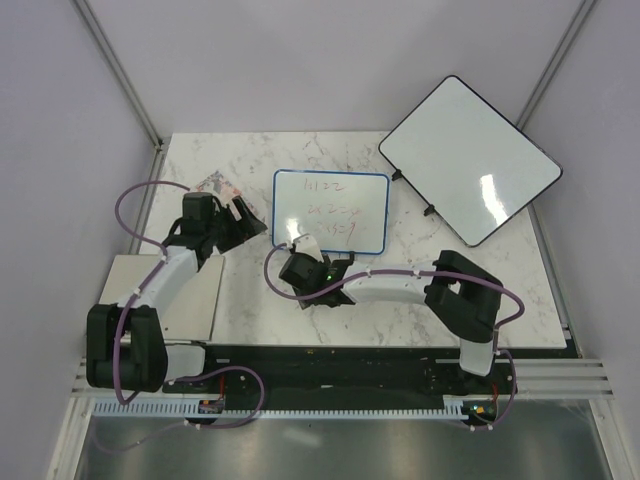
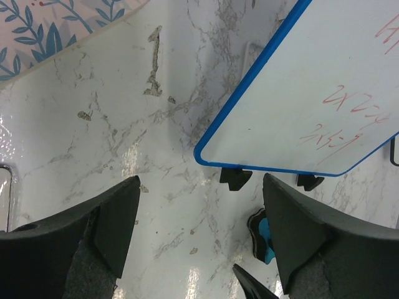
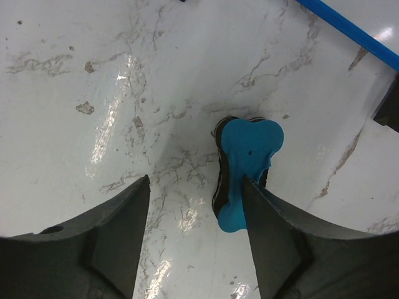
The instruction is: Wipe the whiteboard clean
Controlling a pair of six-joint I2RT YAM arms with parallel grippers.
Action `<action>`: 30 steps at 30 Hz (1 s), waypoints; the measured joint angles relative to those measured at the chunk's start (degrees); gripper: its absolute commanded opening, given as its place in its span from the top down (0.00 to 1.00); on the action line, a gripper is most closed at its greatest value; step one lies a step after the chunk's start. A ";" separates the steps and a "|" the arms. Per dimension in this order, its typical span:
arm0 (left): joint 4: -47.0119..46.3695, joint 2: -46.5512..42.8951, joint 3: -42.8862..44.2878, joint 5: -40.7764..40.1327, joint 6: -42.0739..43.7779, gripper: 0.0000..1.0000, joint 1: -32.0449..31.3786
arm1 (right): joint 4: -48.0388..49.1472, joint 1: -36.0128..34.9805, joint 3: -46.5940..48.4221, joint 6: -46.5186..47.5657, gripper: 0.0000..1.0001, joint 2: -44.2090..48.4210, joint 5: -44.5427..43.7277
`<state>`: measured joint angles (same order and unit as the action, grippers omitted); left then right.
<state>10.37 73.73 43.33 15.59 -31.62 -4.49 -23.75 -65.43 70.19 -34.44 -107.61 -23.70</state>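
Observation:
The whiteboard, small and blue-framed with red handwritten marks, lies at the table's middle. It also shows in the left wrist view, with its blue edge in the right wrist view. A blue eraser with a black felt base lies on the marble just in front of the board. My right gripper is open low over it, with the eraser against the right finger's inner side. My right gripper in the top view is at the board's near left corner. My left gripper is open and empty, left of the board. The eraser also shows in the left wrist view.
A larger dark-framed white board lies tilted at the back right. A floral patterned card lies behind the left gripper and shows in the left wrist view. A grey plate sits at the left edge.

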 measured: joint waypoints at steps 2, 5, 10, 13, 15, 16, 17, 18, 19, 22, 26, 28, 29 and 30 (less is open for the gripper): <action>0.00 0.00 0.00 0.02 0.02 0.14 0.00 | -0.02 0.09 -0.33 0.26 0.28 0.09 -0.66; -0.11 0.00 0.00 0.09 0.02 0.14 0.00 | -0.17 0.07 -0.79 0.39 0.29 0.50 -1.51; -0.26 0.17 0.00 0.79 0.04 0.14 0.00 | -1.49 0.20 -2.03 0.76 0.29 1.97 -2.27; -0.26 0.44 0.00 1.09 0.04 0.14 0.00 | -1.84 0.31 -2.47 1.55 0.29 3.63 -2.32; -0.26 0.72 0.00 1.14 0.02 0.14 0.00 | -1.75 0.33 -2.84 2.36 0.29 5.44 -2.27; -0.24 0.81 0.00 1.16 0.02 0.13 0.00 | -1.53 0.33 -3.08 2.82 0.29 6.54 -2.21; -0.26 0.90 0.00 1.29 0.02 0.14 0.00 | -1.29 0.33 -3.34 3.39 0.28 7.82 -2.08; -0.28 0.92 0.00 1.36 0.04 0.13 0.00 | -1.07 0.33 -3.48 3.80 0.26 8.63 -2.08; -0.26 1.01 0.00 1.44 0.04 0.13 0.00 | -0.48 0.33 -3.80 4.37 0.26 9.81 -2.05; -0.28 1.27 0.00 1.53 0.02 0.13 0.00 | 0.24 0.44 -4.17 6.03 0.19 11.15 -2.12; -0.28 1.90 0.00 2.16 0.02 0.13 0.00 | 0.90 0.92 -5.09 8.61 0.13 10.95 -1.60; -0.35 2.23 0.00 2.97 0.04 0.13 0.00 | 1.14 1.38 -5.97 9.70 0.14 10.75 -0.81; -0.37 2.43 0.00 3.15 0.04 0.13 0.00 | 1.16 1.73 -6.47 10.08 0.15 10.69 -0.22; -0.44 2.67 -0.02 3.45 0.04 0.13 0.00 | 1.40 2.05 -6.95 10.36 0.16 10.69 0.17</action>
<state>9.93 76.40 43.31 19.05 -31.57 -4.49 -22.35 -63.37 63.24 -24.08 -96.92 -23.53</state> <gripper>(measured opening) 0.870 0.861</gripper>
